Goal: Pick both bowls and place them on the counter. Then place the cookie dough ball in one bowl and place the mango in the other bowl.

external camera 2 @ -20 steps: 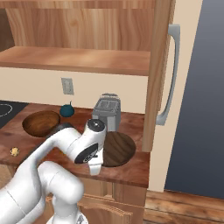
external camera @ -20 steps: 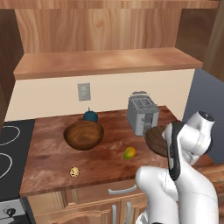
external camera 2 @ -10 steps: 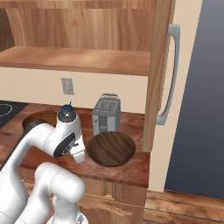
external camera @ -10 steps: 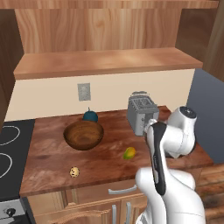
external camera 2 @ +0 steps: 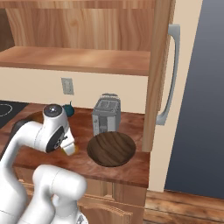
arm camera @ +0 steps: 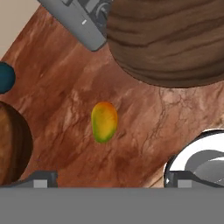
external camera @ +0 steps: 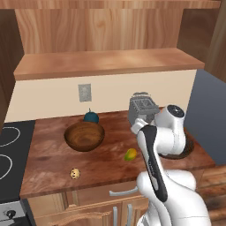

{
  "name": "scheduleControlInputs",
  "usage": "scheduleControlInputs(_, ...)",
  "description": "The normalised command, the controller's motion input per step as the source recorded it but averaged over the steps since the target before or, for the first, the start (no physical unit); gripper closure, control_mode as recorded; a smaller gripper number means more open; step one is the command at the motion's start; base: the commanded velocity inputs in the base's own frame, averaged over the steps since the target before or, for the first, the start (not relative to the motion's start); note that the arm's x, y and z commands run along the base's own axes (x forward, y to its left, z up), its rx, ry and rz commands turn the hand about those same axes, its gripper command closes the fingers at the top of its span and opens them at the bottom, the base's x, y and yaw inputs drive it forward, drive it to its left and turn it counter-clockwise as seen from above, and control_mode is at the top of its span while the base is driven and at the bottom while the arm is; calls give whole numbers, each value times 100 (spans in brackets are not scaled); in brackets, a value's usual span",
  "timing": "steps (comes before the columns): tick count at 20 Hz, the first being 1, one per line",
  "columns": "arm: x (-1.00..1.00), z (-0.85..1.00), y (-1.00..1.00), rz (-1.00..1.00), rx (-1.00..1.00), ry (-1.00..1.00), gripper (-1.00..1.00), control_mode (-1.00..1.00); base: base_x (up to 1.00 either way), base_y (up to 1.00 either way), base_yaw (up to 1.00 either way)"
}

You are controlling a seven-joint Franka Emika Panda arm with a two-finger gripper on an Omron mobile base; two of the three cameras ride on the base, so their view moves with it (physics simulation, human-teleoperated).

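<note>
The mango (arm camera: 104, 121) lies on the counter (arm camera: 57, 78), straight ahead of my gripper (arm camera: 113, 178), which hovers above it, open and empty, one fingertip (arm camera: 43, 177) to either side. The wide, shallow dark bowl (arm camera: 170, 39) sits just beyond the mango, next to the toaster; it also appears as the dark bowl (external camera 2: 111, 148) by the counter's right end. The deeper reddish bowl (external camera: 84, 136) stands upright further left, with its rim (arm camera: 11, 148) at the hand view's left edge. The cookie dough ball (external camera: 75, 173) rests near the counter's front edge. In the left base view the mango (external camera: 130, 154) lies beside my arm.
A silver toaster (external camera: 142, 107) stands at the back against the wall. A dark teal round fruit with a stem (external camera: 91, 117) sits behind the deep bowl. A stovetop (external camera: 9, 150) borders the counter on the left, and a paler wooden shelf (external camera: 106, 62) hangs above.
The arm has swung left, away from the shallow dark bowl toward the mango, leaving that bowl uncovered in the right base view. The gripper has stayed open. The objects have not moved.
</note>
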Motion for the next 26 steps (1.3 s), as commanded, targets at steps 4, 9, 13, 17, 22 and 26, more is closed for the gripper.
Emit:
scheduleControlInputs(4,14,-32,25,9,-16,-5,-100,-100,0,0,0)
scheduleControlInputs(9,23,-26,11,9,-19,-2,-100,-100,0,0,0)
scheduleControlInputs(13,18,-33,0,7,-7,-3,-100,-100,0,0,0)
scheduleControlInputs(17,23,-23,0,6,0,0,-100,-100,0,0,0)
scheduleControlInputs(22,23,-19,0,4,0,7,-100,-100,0,0,0)
scheduleControlInputs(26,18,-18,0,0,0,11,-100,-100,0,0,0)
